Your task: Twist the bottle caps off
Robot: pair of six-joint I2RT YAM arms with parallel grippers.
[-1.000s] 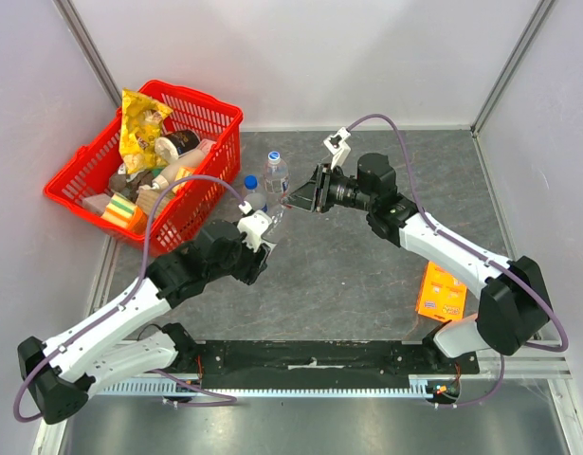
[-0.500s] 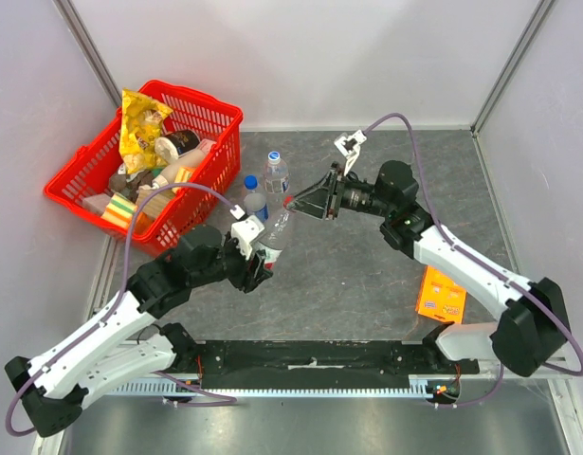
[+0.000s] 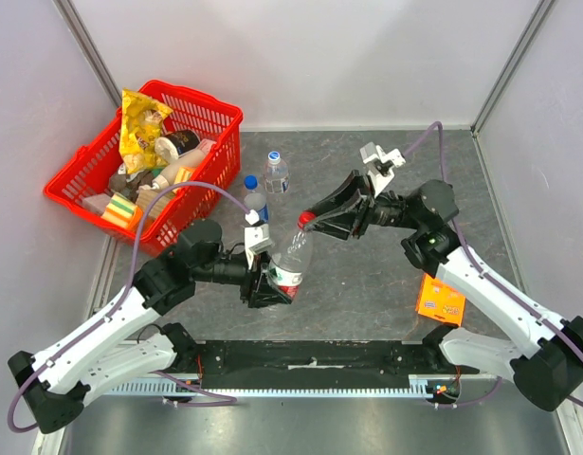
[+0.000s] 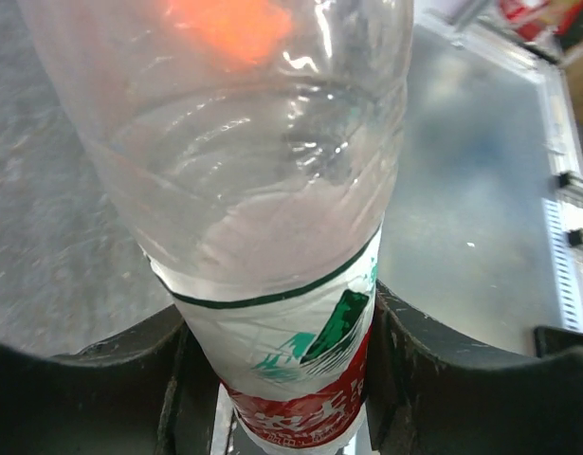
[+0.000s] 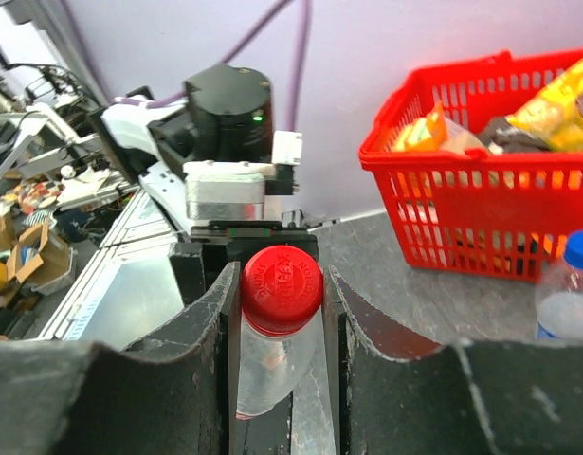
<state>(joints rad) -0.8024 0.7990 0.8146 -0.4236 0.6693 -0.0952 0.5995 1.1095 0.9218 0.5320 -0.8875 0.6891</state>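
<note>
1. Red-labelled clear plastic bottle [image 3: 289,265] is held tilted at the centre of the top view, with its neck pointing to the upper right.
2. The left gripper [image 3: 270,284] is clamped on the bottle's labelled lower part, one finger on each side.
3. The right gripper [image 3: 313,224] is closed on the red round plastic screw cap [image 3: 306,220], which sits on the bottle's neck.
4. A blue-capped clear bottle [image 3: 256,201] and a white-capped clear bottle [image 3: 276,173] stand upright above centre, beside the red plastic basket [image 3: 229,118] at upper left.

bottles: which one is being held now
The red-capped bottle: left pincer grips its body, right pincer its cap; the blue-capped bottle and white-capped bottle stand free.
</note>
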